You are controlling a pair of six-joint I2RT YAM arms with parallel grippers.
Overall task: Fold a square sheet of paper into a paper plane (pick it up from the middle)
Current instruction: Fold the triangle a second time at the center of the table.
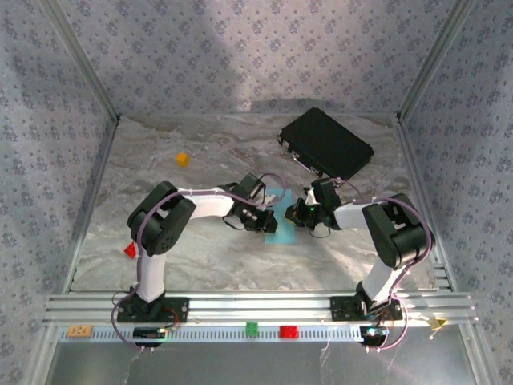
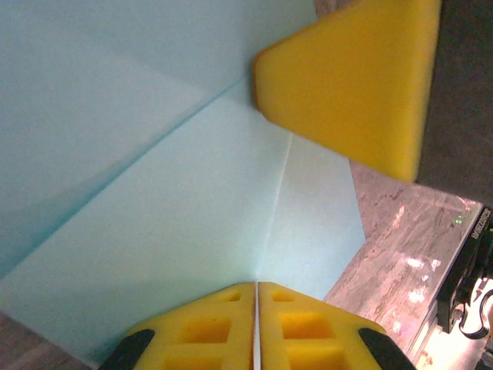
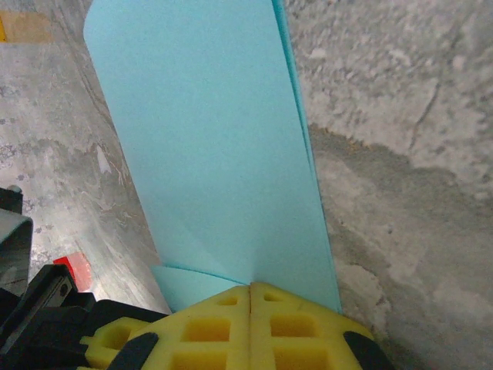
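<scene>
Top view: both arms meet at mid-table over the sheet of paper (image 1: 280, 231), light blue, lying on the marbled table (image 1: 200, 265). A broad strip of it shows between the two wrists.
- Left gripper (image 1: 264, 219) comes in from the left and right gripper (image 1: 295, 215) from the right, nearly tip to tip.
- The black case (image 1: 325, 144) lies at the back, right of centre, and the orange cube (image 1: 182, 159) at the far left, both apart from the paper.
- A red block (image 1: 130, 250) sits by the left arm's elbow.

Left wrist view gives what the top view hides.
- The sheet of paper (image 2: 177, 231) carries creases, with one straight fold line running down into the seam of the left gripper (image 2: 256, 287).
- Its yellow pads are pressed together with the fold between them, so it appears pinched.
- A yellow finger (image 2: 347, 77) of the right gripper sits over the paper's upper edge.

Right wrist view:
- The right gripper (image 3: 251, 289) is clamped on the sheet of paper (image 3: 216, 139), which rises from the closed pads as a doubled strip.
- Stacked layers are visible along the strip's right edge, and a small flap curls at the lower left.
- The red block (image 3: 73, 266) is visible beyond.

Pose: both elbows are raised and set outward, with the forearms angled inward and down and the wrists low over the table.
</scene>
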